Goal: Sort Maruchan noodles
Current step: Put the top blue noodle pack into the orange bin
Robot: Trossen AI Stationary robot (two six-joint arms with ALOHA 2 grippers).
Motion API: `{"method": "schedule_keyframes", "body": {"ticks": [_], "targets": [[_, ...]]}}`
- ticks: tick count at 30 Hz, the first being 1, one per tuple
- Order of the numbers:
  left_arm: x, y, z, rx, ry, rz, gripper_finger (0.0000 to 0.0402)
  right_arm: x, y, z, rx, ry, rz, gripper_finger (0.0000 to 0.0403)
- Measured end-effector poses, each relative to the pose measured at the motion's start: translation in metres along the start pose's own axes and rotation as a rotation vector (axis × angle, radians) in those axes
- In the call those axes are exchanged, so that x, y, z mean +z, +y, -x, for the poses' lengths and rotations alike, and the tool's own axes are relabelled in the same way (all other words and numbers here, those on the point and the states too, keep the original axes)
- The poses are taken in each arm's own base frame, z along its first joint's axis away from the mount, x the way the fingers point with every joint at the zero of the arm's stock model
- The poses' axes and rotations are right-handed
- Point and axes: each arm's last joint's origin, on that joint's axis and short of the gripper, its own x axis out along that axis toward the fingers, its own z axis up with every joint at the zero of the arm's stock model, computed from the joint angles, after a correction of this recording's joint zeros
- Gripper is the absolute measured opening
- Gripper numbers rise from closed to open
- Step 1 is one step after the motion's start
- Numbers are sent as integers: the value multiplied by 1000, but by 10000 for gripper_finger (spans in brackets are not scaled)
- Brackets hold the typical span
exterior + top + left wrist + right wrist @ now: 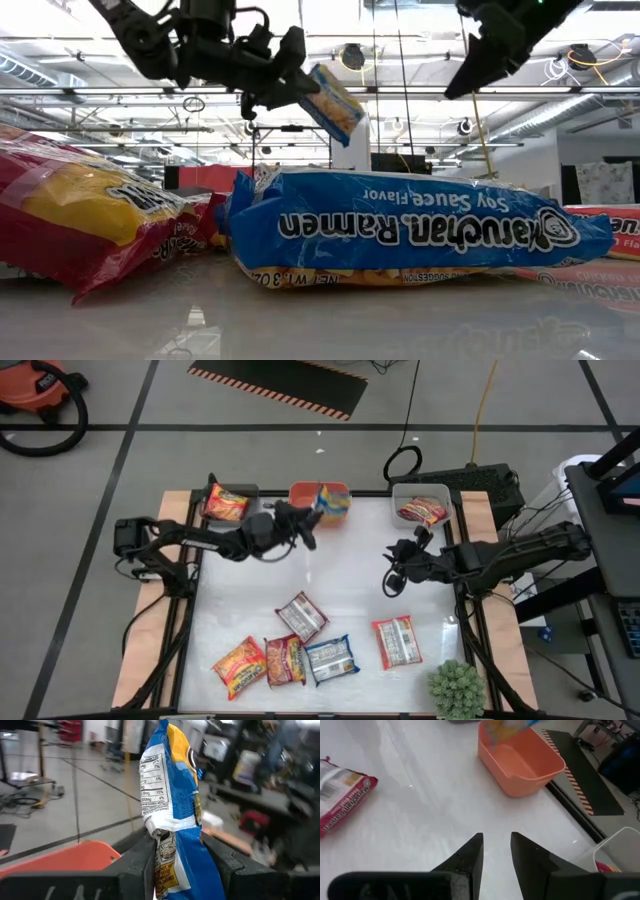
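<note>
Hanging over the orange bin (300, 492): blue noodle packet (331, 501), pinched by its end in the left pincer (312, 518). Right pincer (496, 851), beside that bin, stands slightly parted, empty. Risk: packet dangles tilted, may catch the rim and fall onto the counter (340, 575).

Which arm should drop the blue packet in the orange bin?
Left. Its gripper already holds the blue packet over the orange bin. The right gripper is empty, fingers apart, above bare table.

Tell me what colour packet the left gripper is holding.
Blue and yellow: the packet, clamped in the left gripper, shows best in the left wrist view.
</note>
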Motion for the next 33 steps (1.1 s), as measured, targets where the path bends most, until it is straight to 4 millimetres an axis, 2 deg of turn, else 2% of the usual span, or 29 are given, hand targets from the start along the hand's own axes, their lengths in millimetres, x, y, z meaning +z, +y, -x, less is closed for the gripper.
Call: {"method": "schedule_keyframes", "body": {"ticks": [7,14,19,28,33], "targets": [[21,29,-9,6,-142,188,120,-17,-3,-4,6,-10,49,91],[36,32,-11,-10,-238,218,120,-22,-7,-1,42,-24,32,91],[41,35,-18,27,-203,216,120,-24,-7,0,94,-9,13,91],[72,18,-37,38,-135,135,120,-21,-5,1,149,-22,-26,91],[70,26,-42,97,-6,97,120,-20,-4,1,158,-31,-35,91]]}}
